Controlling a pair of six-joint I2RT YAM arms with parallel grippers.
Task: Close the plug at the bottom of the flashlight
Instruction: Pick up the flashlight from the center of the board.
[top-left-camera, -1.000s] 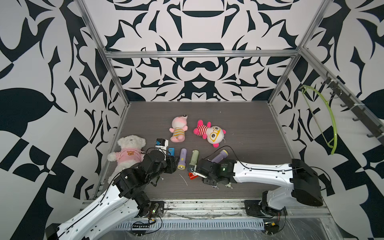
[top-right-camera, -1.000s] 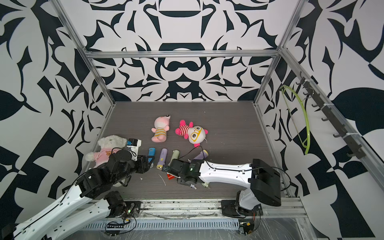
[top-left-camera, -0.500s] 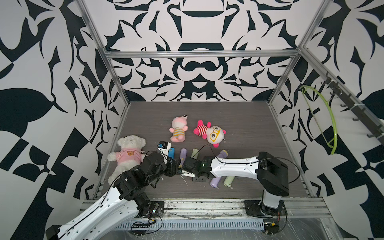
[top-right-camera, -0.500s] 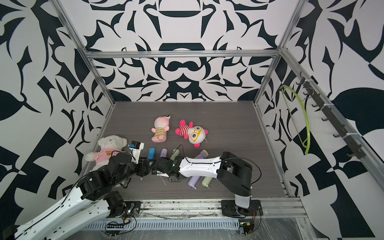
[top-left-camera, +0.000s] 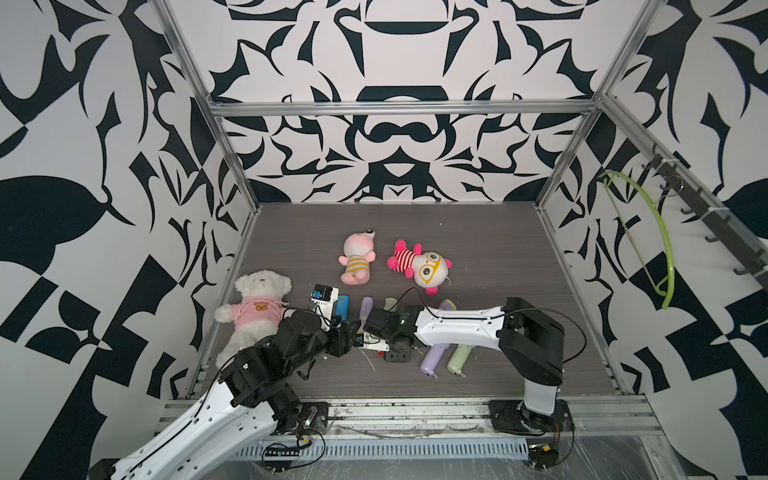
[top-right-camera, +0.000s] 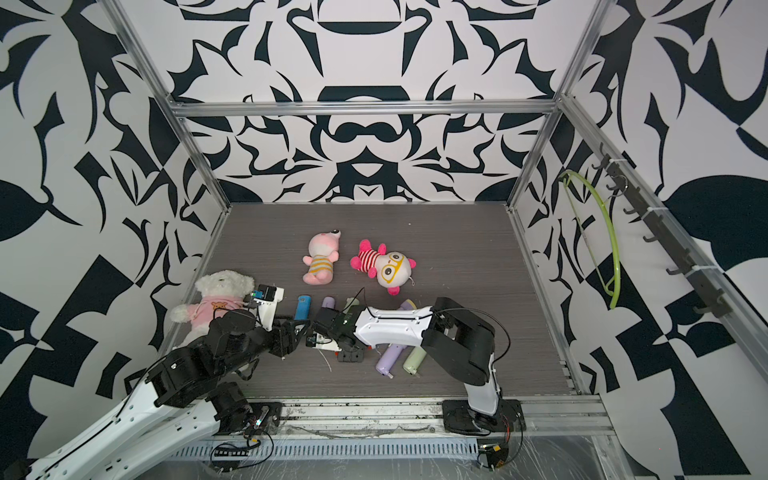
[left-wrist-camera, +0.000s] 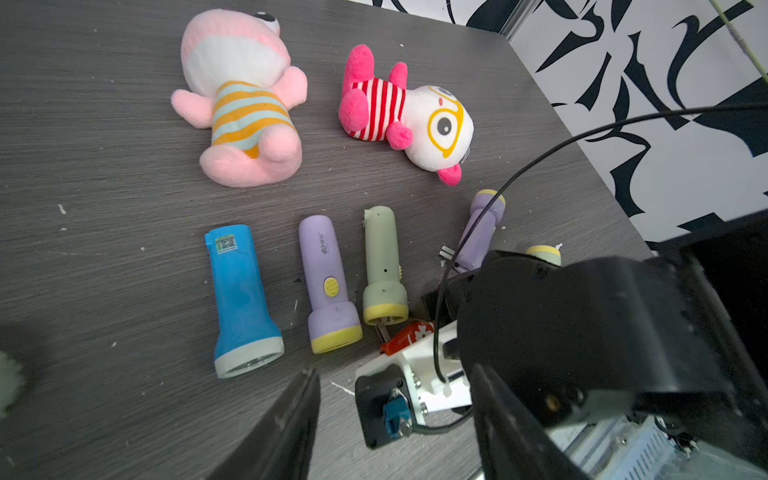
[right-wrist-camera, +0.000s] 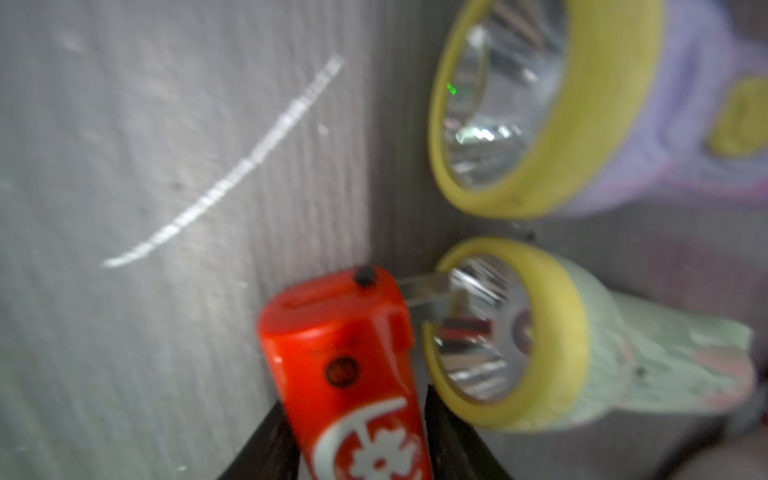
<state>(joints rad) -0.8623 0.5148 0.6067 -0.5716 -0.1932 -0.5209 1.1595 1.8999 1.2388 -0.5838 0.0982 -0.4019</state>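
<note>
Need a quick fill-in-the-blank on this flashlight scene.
The right end effector grips the ___ flashlight. The left end effector holds ___. The bear wears a ___ top.
Missing: red; nothing; pink.

Right arm (top-left-camera: 457, 328) stretched low, elbow folded. Right gripper (right-wrist-camera: 353, 415) clamped on red flashlight (right-wrist-camera: 345, 353). Left arm (top-left-camera: 232, 415) reaching in. Left gripper (top-left-camera: 349, 330) near red flashlight, jaws parted, empty.
</note>
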